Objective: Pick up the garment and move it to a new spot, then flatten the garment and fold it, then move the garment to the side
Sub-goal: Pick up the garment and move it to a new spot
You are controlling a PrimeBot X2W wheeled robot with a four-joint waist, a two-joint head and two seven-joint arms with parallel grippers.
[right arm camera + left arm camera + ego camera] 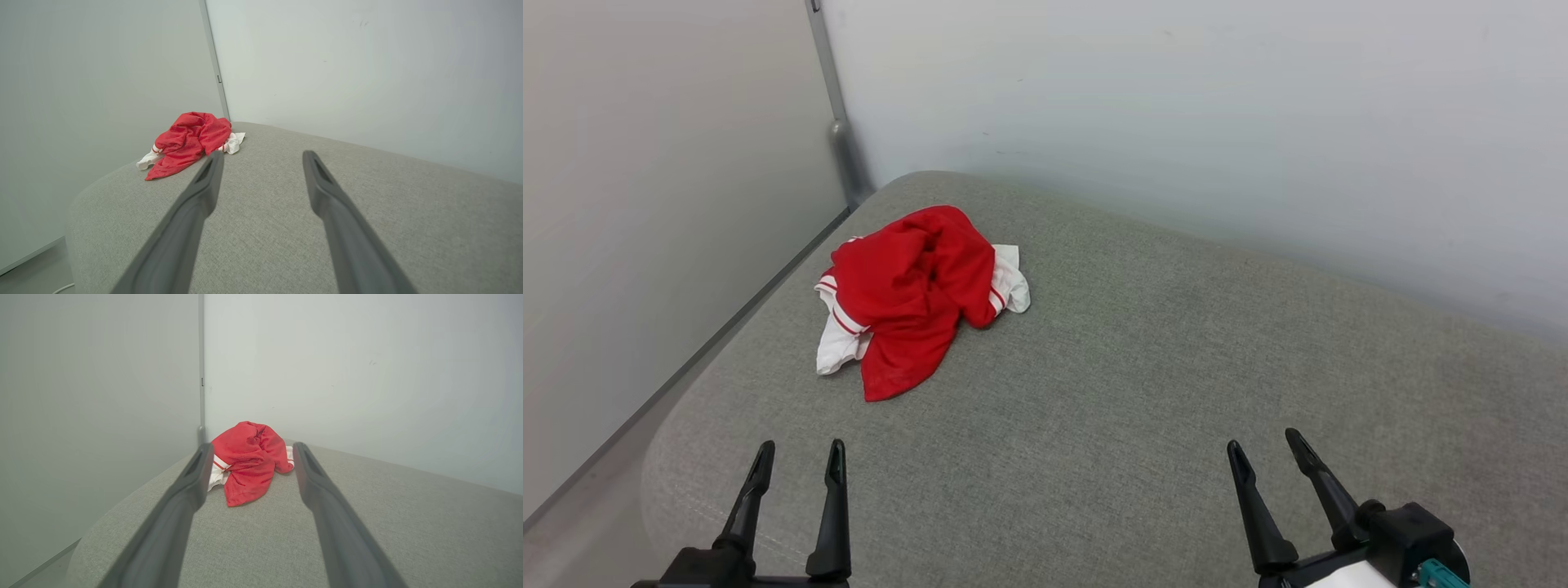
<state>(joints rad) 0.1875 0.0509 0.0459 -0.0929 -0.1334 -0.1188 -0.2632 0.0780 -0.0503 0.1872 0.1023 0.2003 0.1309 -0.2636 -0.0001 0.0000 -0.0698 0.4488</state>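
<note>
The garment (913, 294) lies crumpled in a heap on the grey cushion, near its far left corner; it is red with white sleeves and red stripe trim. My left gripper (799, 452) stands open at the lower left, well short of the heap, nothing between its fingers. At the lower right my right gripper (1266, 441) is open too, far from the cloth. Straight ahead in the left wrist view the garment (249, 461) sits beyond the left gripper (250, 448). In the right wrist view the garment (188, 141) lies off to the left of the right gripper (261, 156).
The grey upholstered surface (1160, 376) has rounded edges; its left edge drops to a floor strip (572, 523). Pale walls (1176, 98) close in behind and to the left, meeting at a metal corner post (841, 122). A white cable (63, 288) shows on the floor.
</note>
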